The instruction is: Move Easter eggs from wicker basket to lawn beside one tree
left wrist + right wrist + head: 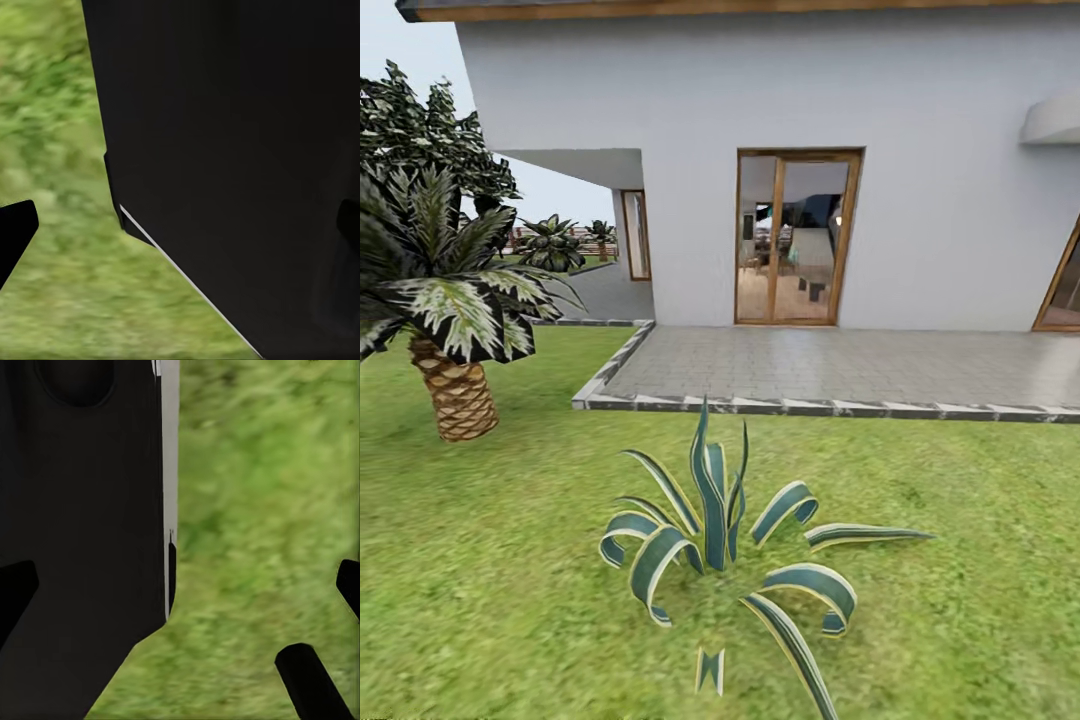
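Observation:
The Easter eggs and the wicker basket are out of view. The lawn (510,560) spreads across the lower half of the head view, in front of a white house. My left gripper (180,229) is open, its dark fingertips (15,232) far apart, with the robot's black body close behind and blurred grass beside it. My right gripper (180,589) is open as well, with nothing between its fingertips (349,585); it hangs over grass next to the same black body.
A spiky striped agave (720,540) grows on the grass straight ahead. A short palm (450,330) stands at the left. Behind lie a paved terrace (840,365) with a raised kerb, and a glass door (795,240).

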